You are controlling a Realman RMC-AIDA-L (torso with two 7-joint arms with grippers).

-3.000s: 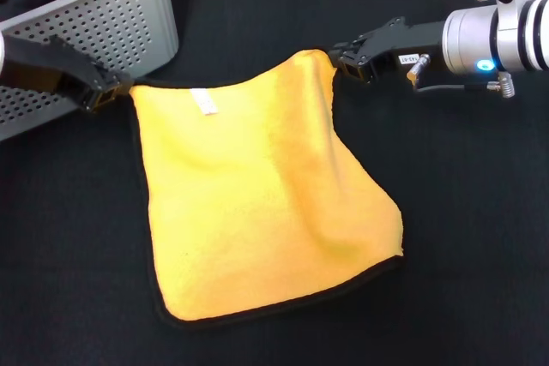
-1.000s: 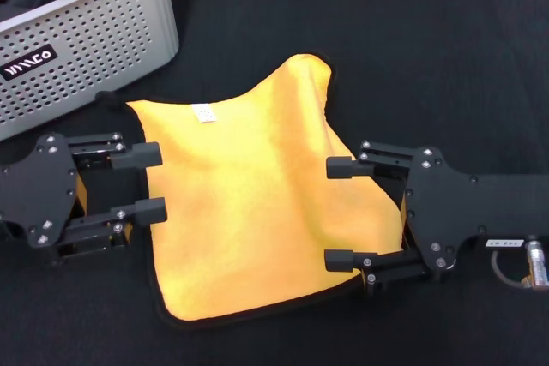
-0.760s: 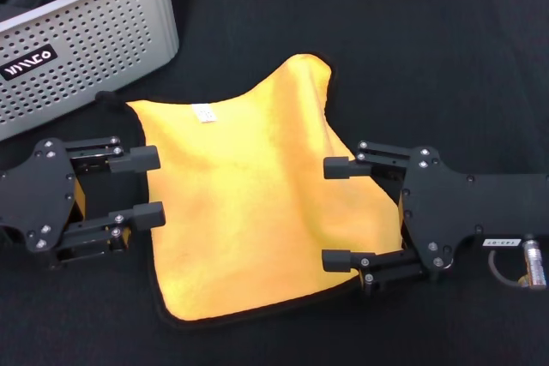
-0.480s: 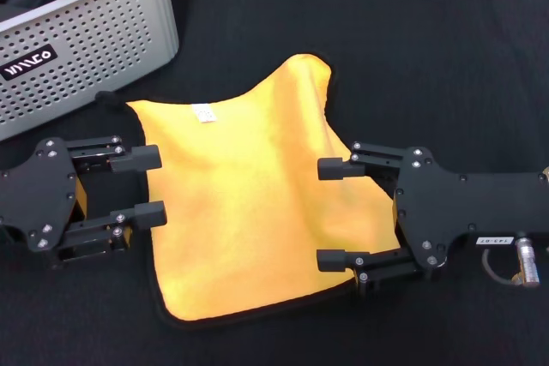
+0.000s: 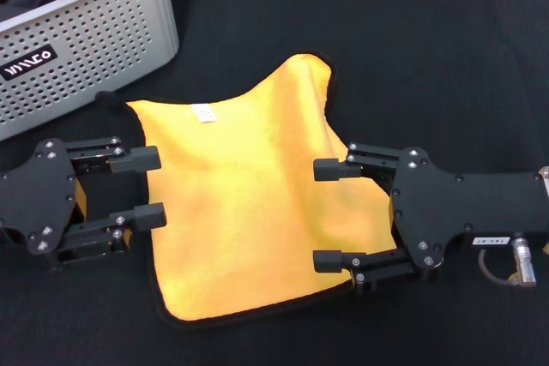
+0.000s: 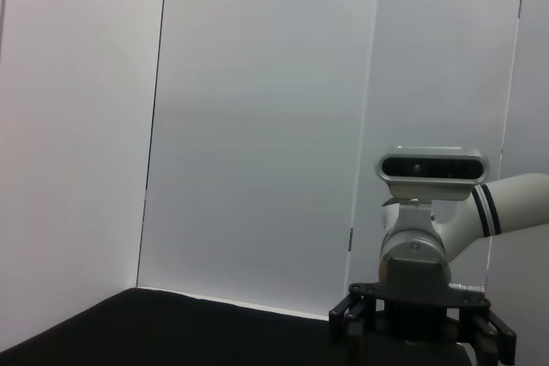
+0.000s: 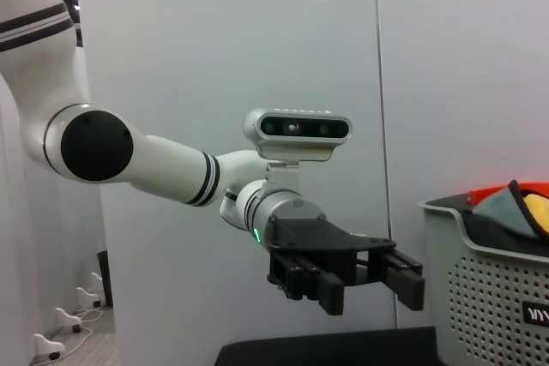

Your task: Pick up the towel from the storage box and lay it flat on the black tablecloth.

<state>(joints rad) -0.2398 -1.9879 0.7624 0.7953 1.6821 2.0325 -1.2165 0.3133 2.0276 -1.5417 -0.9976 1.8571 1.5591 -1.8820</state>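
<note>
Head view: towel (image 5: 249,203) between left gripper (image 5: 147,188), right gripper (image 5: 328,215).

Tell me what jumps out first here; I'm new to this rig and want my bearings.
The bright yellow-orange towel grabs the eye first, spread on the black tablecloth with its far edge rumpled rather than fully flat. Two open black pincers face each other across it: the left pincer at its left edge, the right pincer over its right side. The grey perforated storage box sits at the far left corner.
</note>
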